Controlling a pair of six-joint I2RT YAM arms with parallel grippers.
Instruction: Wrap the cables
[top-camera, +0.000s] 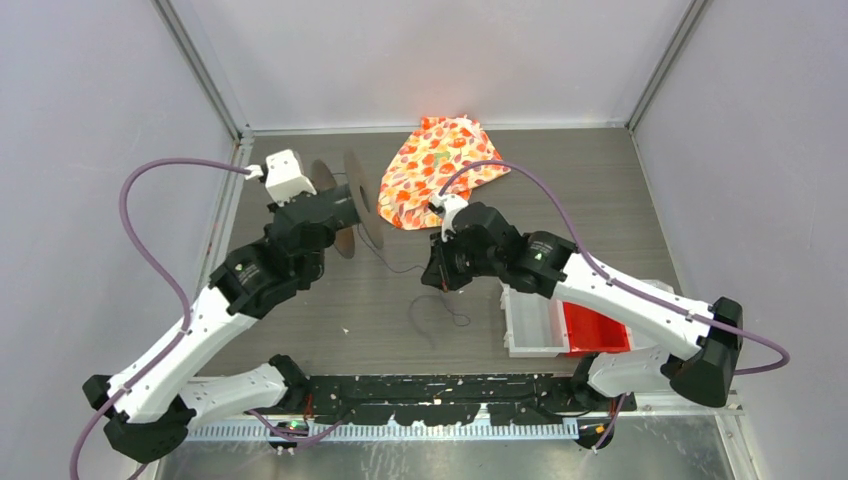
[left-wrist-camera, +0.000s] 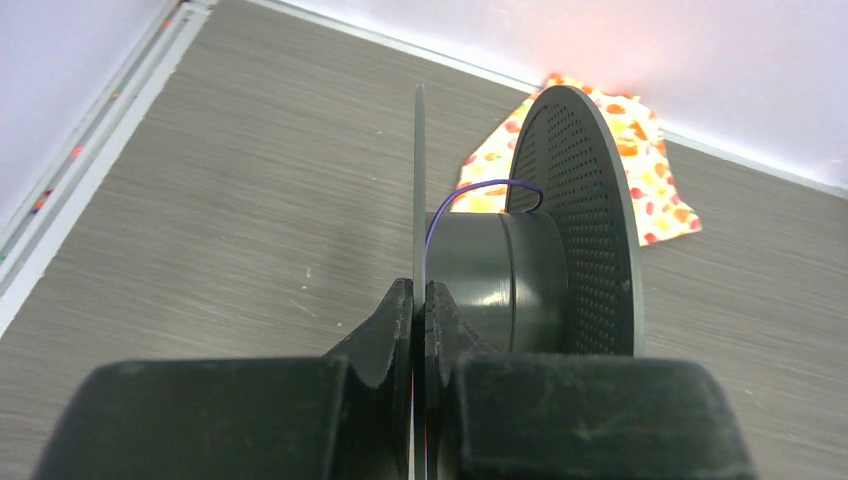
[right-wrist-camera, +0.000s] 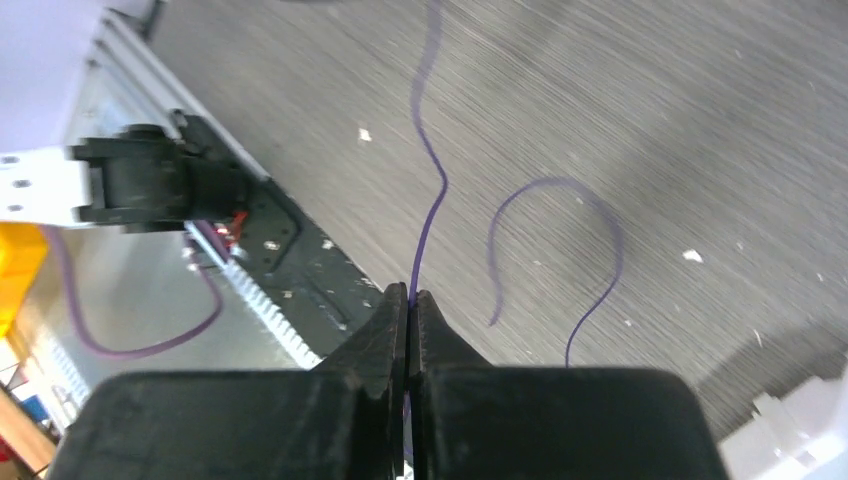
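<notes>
A dark grey spool (top-camera: 347, 203) with two round flanges is held on its side above the table's left middle. My left gripper (left-wrist-camera: 420, 292) is shut on the spool's near thin flange (left-wrist-camera: 419, 180); a thin dark cable end (left-wrist-camera: 488, 186) arcs over the hub (left-wrist-camera: 490, 275). The thin cable (top-camera: 441, 316) lies in loose curves on the table centre, a strand running up toward the spool. My right gripper (right-wrist-camera: 411, 297) is shut on this cable (right-wrist-camera: 432, 190), well above the table; it shows in the top view (top-camera: 438, 277).
An orange patterned cloth (top-camera: 436, 168) lies at the back centre. A white tray (top-camera: 530, 326) and a red bin (top-camera: 596, 329) stand at the front right, under my right arm. A black rail (top-camera: 400, 392) runs along the near edge.
</notes>
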